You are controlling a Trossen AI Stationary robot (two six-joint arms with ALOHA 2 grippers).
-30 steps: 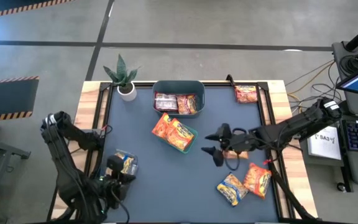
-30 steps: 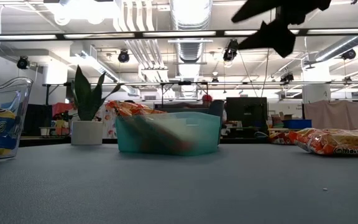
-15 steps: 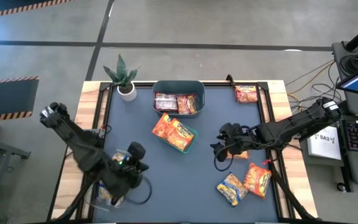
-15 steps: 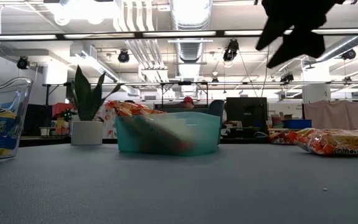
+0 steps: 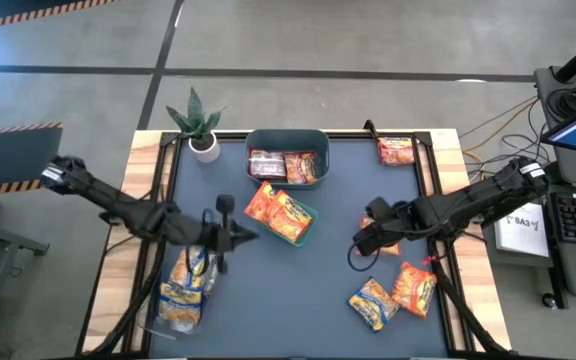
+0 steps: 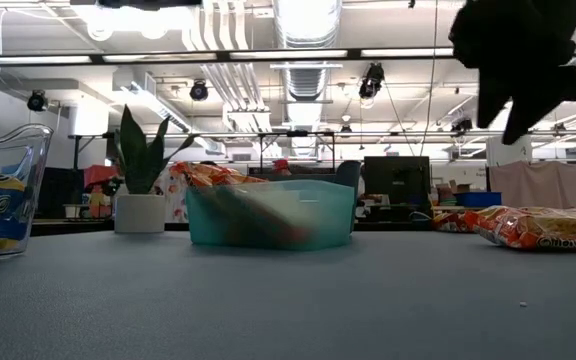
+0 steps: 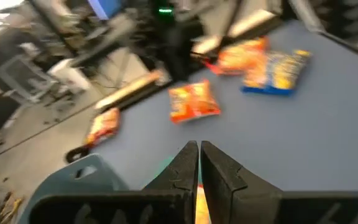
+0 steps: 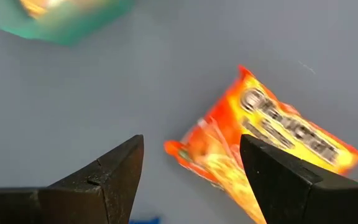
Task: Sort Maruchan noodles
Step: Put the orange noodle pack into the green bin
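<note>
Broadly, the tabletop [image 5: 268,290] is a flat dark blue-grey mat framed by pale wooden edges. At its far side sits a rounded grey-teal tub [image 5: 287,140] of smooth plastic holding dark red-with-white packets [image 5: 268,164]. Beside it stands a small potted plant [image 5: 198,122] with stiff pointed leaves in a white pot. A clear plastic container [image 5: 183,290] at the left edge holds yellow-with-blue packets. Just in front of the tub, a small green square tray [image 5: 303,218] carries glossy orange-red packets [image 5: 276,210]. Crinkly Maruchan noodles [image 5: 393,290] lie loose near the right edge, with one more packet [image 5: 396,151] in the far right corner. The right hand [image 5: 365,238] hovers with its fingers spread wide over an orange packet [image 8: 272,149], gripping nothing. The left hand [image 5: 230,236] is pinched fully together, empty, beside the green tray.
</note>
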